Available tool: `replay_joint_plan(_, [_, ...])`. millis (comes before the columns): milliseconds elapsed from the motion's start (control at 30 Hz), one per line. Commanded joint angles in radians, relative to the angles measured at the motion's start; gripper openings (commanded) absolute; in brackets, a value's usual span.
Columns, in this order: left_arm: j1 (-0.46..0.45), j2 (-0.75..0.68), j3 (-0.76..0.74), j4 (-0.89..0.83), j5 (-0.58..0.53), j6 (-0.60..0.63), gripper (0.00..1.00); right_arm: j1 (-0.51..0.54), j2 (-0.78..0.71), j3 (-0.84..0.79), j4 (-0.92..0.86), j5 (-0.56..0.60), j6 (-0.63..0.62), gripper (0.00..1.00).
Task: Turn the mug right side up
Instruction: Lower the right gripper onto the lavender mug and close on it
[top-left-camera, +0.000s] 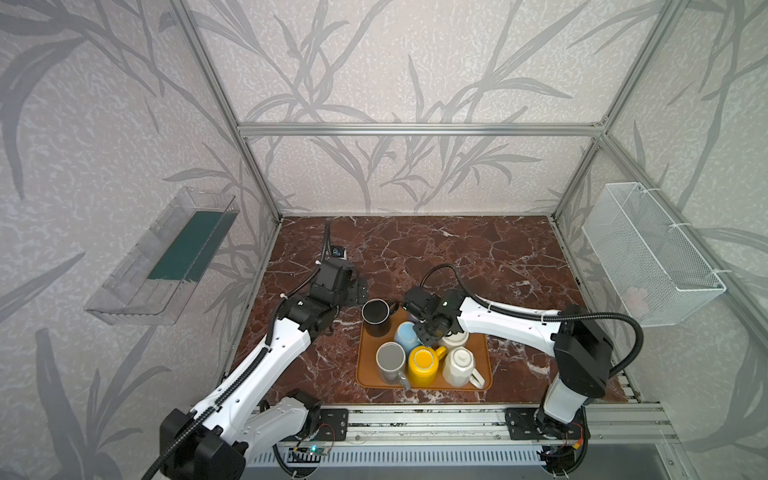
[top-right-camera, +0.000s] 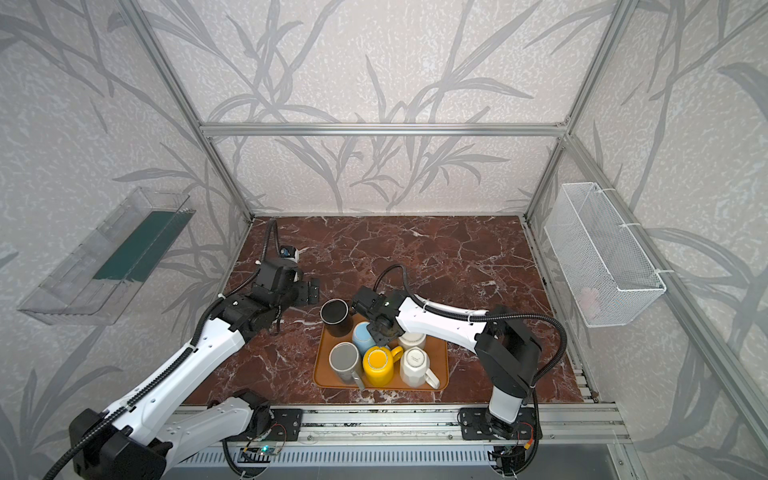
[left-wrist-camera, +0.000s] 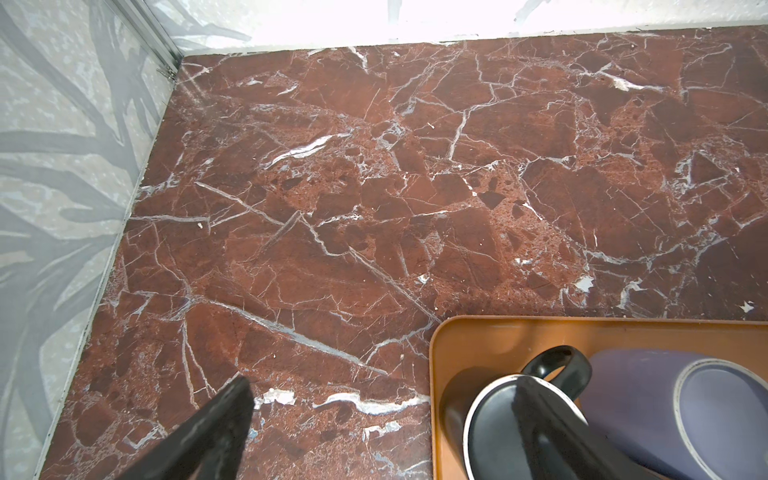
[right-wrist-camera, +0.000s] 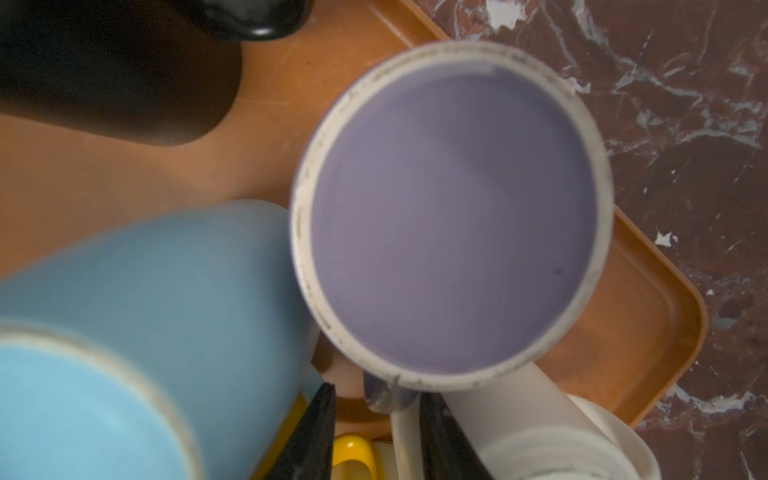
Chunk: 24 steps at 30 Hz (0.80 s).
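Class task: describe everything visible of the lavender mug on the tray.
The lavender mug looks glazed ceramic, with a pale, speckled unglazed foot ring. It stands upside down, base up, on the orange tray by its far edge, beside the blue mug. Its handle sits between the right gripper fingers; contact is unclear.

Your table (top-left-camera: 478, 257) (top-right-camera: 436, 257) is a red-brown marble slab with white veins, closed in by walls at the back and on both sides. In both top views it runs forward to a metal rail (top-left-camera: 415, 415) (top-right-camera: 374, 419). Directly on it lies an orange tray (top-left-camera: 478, 347) (top-right-camera: 438, 353) with rounded corners, flat on the marble, near the front edge and about midway across.
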Motion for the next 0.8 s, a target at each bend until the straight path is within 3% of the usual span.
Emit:
replay_joint_plan(0, [-0.007,-0.013,0.001,-0.024,-0.027,0.006,0.99,0.004,0.021,0.031,-0.014,0.048,0.023,0.36])
replay_joint_plan(467, [-0.013,-0.013,-0.002,-0.028,-0.039,0.005,0.99,-0.014,0.074,0.063,-0.012,0.074,0.031,0.36])
replay_joint_plan(767, [-0.014,-0.013,-0.003,-0.03,-0.036,0.01,0.99,-0.035,0.085,0.052,0.0,0.049,0.027,0.3])
